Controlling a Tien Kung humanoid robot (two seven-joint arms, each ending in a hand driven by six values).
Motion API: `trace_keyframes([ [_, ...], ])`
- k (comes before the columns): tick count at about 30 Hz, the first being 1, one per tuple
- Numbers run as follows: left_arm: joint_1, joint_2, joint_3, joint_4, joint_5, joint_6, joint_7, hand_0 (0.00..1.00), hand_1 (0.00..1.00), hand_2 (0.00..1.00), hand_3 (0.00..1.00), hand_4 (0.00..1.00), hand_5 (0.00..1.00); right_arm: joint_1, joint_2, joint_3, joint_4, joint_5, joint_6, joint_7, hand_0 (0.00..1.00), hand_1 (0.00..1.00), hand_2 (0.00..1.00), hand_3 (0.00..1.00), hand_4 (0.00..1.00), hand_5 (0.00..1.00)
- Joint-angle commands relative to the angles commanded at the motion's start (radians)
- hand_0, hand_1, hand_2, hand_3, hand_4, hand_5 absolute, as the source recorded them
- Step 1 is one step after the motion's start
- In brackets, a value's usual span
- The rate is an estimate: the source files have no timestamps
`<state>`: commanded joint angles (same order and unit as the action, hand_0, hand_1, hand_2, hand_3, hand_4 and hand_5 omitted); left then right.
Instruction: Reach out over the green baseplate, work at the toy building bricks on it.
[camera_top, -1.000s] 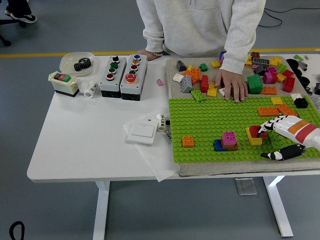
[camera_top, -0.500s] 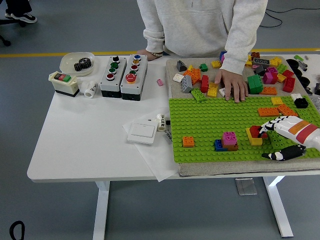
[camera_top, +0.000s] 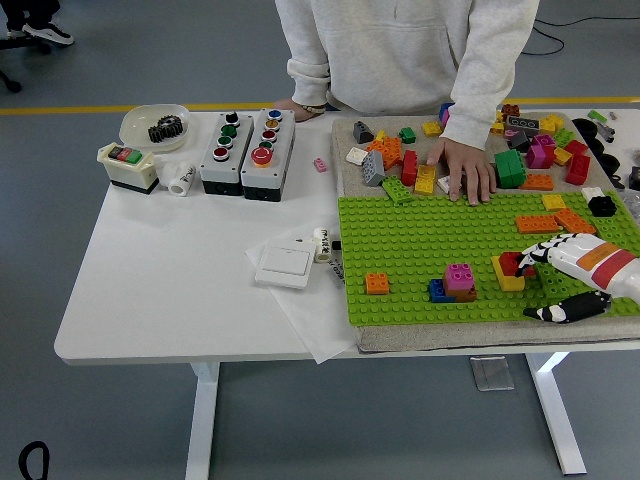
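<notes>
My right hand (camera_top: 557, 280) reaches over the green baseplate (camera_top: 420, 245), fingertips at the red brick (camera_top: 512, 262). Whether I grip it, I cannot tell. Most building remains.

small label by white switch, print unreadable

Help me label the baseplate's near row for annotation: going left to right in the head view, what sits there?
Orange brick → blue brick → pink brick → yellow brick with a red brick on it → robot hand.
</notes>
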<state>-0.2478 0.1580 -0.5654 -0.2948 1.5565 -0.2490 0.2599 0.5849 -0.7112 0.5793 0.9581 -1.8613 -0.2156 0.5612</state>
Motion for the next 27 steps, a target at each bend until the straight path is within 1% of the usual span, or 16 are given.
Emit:
trace_keyframes([
  [17, 0.002, -0.001, 0.002, 0.0, -0.001, 0.002, -0.002, 0.72, 0.724, 0.695, 0.594, 0.655, 0.603, -0.002, 0.002, -0.01, -0.009, -0.004, 0.0, -0.004, 0.741, 0.693, 0.729, 0.65, 0.871, 0.579],
  [27, 0.005, -0.002, 0.001, -0.001, 0.003, -0.002, -0.002, 0.722, 0.722, 0.695, 0.594, 0.655, 0.602, -0.002, -0.003, 0.005, 0.013, -0.002, 0.004, 0.001, 0.741, 0.694, 0.728, 0.65, 0.872, 0.579],
])
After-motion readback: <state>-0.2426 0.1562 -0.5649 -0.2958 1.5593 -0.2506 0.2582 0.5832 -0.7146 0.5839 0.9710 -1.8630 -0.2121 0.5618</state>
